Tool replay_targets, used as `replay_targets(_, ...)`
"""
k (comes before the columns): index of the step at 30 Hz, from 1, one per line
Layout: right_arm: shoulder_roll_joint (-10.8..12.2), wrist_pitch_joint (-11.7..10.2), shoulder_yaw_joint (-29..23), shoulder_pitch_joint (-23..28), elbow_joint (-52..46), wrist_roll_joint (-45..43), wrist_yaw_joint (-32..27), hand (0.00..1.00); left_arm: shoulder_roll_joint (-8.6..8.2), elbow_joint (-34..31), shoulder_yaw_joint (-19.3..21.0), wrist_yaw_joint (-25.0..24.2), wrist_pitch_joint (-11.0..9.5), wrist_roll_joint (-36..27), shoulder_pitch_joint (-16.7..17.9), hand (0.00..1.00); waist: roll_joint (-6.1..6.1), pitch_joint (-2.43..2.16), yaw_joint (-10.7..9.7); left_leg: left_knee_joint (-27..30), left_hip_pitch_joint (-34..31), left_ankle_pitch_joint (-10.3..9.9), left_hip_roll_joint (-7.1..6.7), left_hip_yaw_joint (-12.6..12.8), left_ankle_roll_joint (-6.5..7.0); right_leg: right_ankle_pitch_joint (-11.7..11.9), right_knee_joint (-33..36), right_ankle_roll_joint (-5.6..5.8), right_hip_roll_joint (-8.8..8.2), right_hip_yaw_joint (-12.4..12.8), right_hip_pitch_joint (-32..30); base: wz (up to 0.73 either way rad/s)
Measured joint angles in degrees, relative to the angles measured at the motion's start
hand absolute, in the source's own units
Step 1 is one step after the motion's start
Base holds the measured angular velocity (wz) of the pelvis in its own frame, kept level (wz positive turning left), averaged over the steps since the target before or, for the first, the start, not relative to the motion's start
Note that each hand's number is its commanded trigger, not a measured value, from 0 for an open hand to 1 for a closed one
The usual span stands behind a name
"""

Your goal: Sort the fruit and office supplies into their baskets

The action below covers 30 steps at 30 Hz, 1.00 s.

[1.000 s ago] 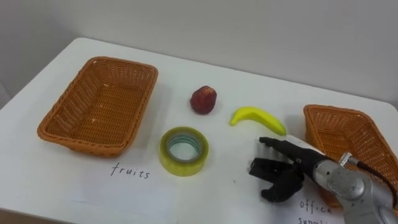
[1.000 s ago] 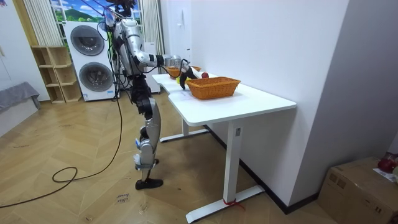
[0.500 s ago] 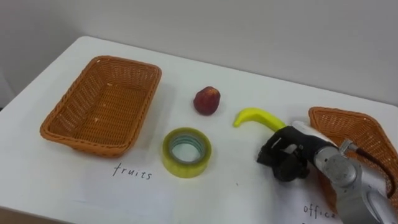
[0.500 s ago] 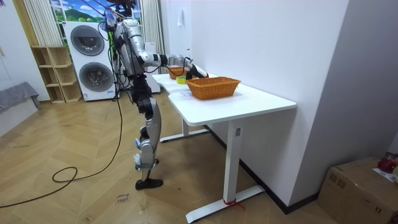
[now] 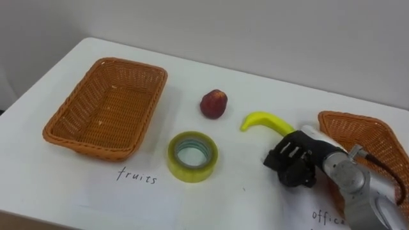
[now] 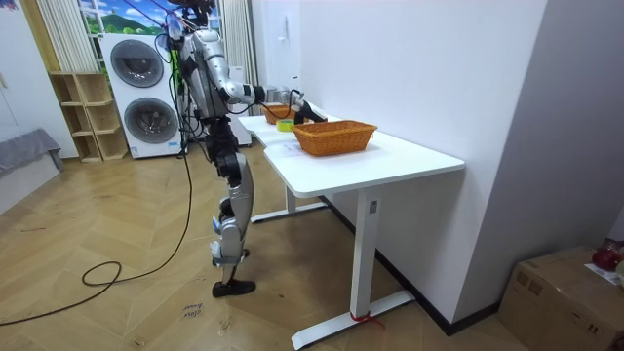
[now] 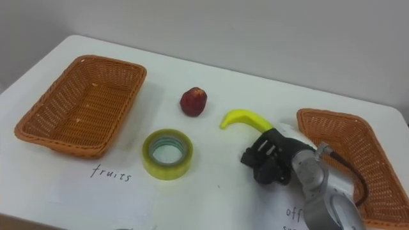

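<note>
Banana [image 5: 261, 119], on desk [image 5: 192, 70]: right hand [image 5: 294, 165], spread a second ago, now curled at its right end, not yet gripping; lift to left basket [image 5: 86, 145] likely next.

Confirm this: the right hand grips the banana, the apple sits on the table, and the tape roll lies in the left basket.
No: the left eye view shows the tape roll on the table, to the right of the left basket, not in it. The apple is on the table, but the right hand does not grip the banana yet.
</note>
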Motion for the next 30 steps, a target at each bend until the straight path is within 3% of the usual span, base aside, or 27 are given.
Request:
replay_targets(7,1.3,0.4,-1.0,2.7,-5.0,1.7,0.0,1.0,-0.16,0.0,0.0,0.5,-0.2,0.0,0.3,0.0,0.15,-0.09,-0.3,0.1,-0.5,0.1,0.02,0.3,-0.04,0.0,0.1,0.0,-0.04,0.1,-1.1,-0.04)
replay_targets(12,1.2,0.2,-1.2,2.9,-7.6,2.3,1.1,1.0,-0.15,-1.5,0.1,0.5,-1.7,-0.4,1.0,0.0,0.11,-0.14,-1.1,-0.1,-1.0,0.2,0.01,1.1,0.03,0.0,0.2,-0.02,-0.11,0.6,-1.9,-0.05)
replay_targets(16,1.2,-2.1,-2.7,3.8,-11.7,5.4,1.1,1.0,-0.75,-2.2,0.3,0.6,-4.5,-0.2,2.7,0.0,0.51,-0.11,-1.9,-0.1,-0.7,0.3,-0.02,1.8,0.11,0.1,0.1,0.03,-0.15,1.5,-1.8,-0.09)
replay_targets(23,1.2,-5.8,-8.3,4.0,-19.3,11.9,-1.0,1.0,-0.88,-0.6,1.4,0.0,-6.0,-0.1,4.1,0.0,1.5,0.38,-3.2,-1.1,0.4,0.3,0.02,2.4,0.11,0.0,0.1,0.04,-0.11,2.1,-1.2,-0.04)
replay_targets(30,1.2,-8.8,-11.4,4.0,-21.6,12.3,-6.6,1.0,-1.62,0.4,2.0,-0.5,-7.1,-0.3,5.1,0.0,1.26,0.33,-3.3,-1.1,0.2,0.3,0.02,2.5,0.12,0.1,0.1,0.05,-0.11,2.2,-1.5,0.0)
